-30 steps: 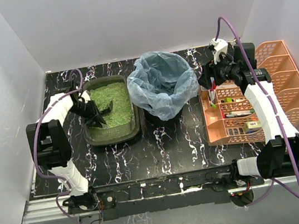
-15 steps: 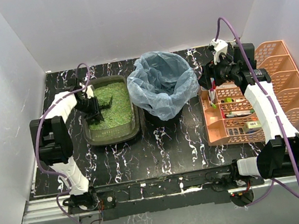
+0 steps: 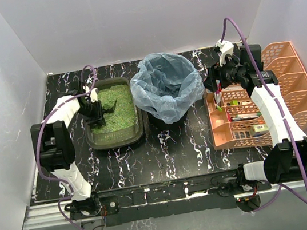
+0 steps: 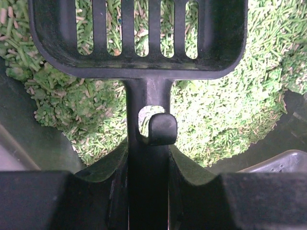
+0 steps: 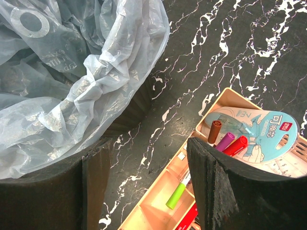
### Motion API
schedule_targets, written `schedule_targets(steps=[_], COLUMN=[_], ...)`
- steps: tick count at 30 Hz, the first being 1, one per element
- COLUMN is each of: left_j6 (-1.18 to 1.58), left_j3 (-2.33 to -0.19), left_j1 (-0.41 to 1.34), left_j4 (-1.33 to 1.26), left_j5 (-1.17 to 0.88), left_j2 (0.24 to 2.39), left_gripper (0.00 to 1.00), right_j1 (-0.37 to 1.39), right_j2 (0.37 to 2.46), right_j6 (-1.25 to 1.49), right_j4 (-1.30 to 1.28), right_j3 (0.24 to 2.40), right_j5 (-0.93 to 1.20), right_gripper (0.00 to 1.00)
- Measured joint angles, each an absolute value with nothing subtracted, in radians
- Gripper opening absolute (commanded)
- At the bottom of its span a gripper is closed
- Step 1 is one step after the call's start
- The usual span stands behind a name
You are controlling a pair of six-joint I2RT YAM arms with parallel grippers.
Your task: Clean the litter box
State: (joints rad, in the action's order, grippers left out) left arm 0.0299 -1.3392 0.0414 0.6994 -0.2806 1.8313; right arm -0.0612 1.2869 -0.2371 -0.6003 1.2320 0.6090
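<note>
The litter box (image 3: 116,137) is a dark olive-green tray at the left of the table, filled with green granular litter (image 3: 121,111). My left gripper (image 3: 95,110) hangs over its far-left part, shut on the handle (image 4: 146,191) of a black slatted scoop (image 4: 144,72). The scoop's bowl sits just over the litter (image 4: 230,105), and no clumps show in it. The left gripper (image 4: 147,160) clamps the handle from both sides. My right gripper (image 3: 218,80) is open and holds nothing, between the bin and the organiser.
A round bin with a translucent blue bag (image 3: 170,86) stands right of the litter box, and its bag (image 5: 72,72) fills the left of the right wrist view. An orange slatted organiser (image 3: 256,105) with markers (image 5: 225,141) and small items sits at the right. Black marbled table (image 5: 201,57) lies below.
My left arm has swung toward the back of the litter box, and the scoop now points toward the far middle of the litter. The right arm has not moved.
</note>
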Motion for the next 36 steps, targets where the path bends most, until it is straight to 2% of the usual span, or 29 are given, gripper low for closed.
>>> schedule_targets(steps=[5, 14, 27, 36], left_j6=[-0.009, -0.123, -0.198, -0.201], left_j3=[-1.330, -1.181, -0.899, -0.866], left_j1=[0.043, 0.048, 0.043, 0.040], left_j4=[0.717, 0.665, 0.414, 0.382], left_j5=[-0.271, -0.258, -0.303, -0.355], left_j2=[1.805, 1.619, 1.387, 1.350], left_gripper=[0.00, 0.00, 0.00, 0.00], right_j1=[-0.061, -0.061, -0.061, -0.061], right_j2=[1.287, 1.287, 1.287, 1.287], right_j6=[-0.237, -0.237, -0.237, -0.237], right_j4=[-0.600, -0.600, -0.601, -0.601], right_j3=[1.232, 1.232, 1.232, 1.232], right_j5=[0.609, 0.609, 0.613, 0.614], right_gripper=[0.68, 0.68, 0.68, 0.68])
